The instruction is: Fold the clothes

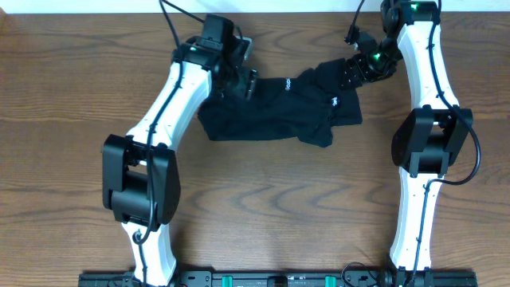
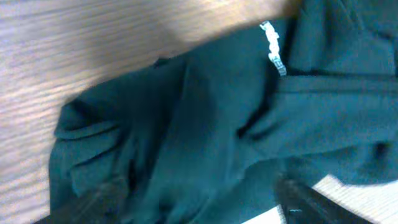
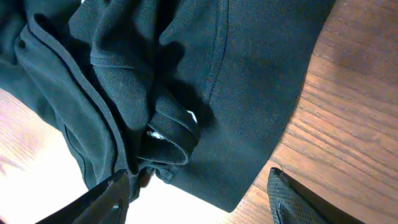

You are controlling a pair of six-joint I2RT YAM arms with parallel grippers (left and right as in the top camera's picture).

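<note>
The black shirt (image 1: 279,112) lies crumpled in a wide heap at the far middle of the table, with small white marks on it. My left gripper (image 1: 239,78) hovers over its far left end. In the left wrist view the shirt (image 2: 211,124) fills much of the frame, a white logo mark (image 2: 273,50) shows, and the open left fingers (image 2: 199,208) straddle the cloth. My right gripper (image 1: 351,73) is at the shirt's far right end. In the right wrist view its open fingers (image 3: 199,199) frame a folded edge of the shirt (image 3: 205,81), holding nothing.
The brown wooden table (image 1: 263,207) spreads out in front of the shirt. The arm bases stand at the near edge at left (image 1: 143,199) and right (image 1: 422,159). The table's far edge lies just behind the shirt.
</note>
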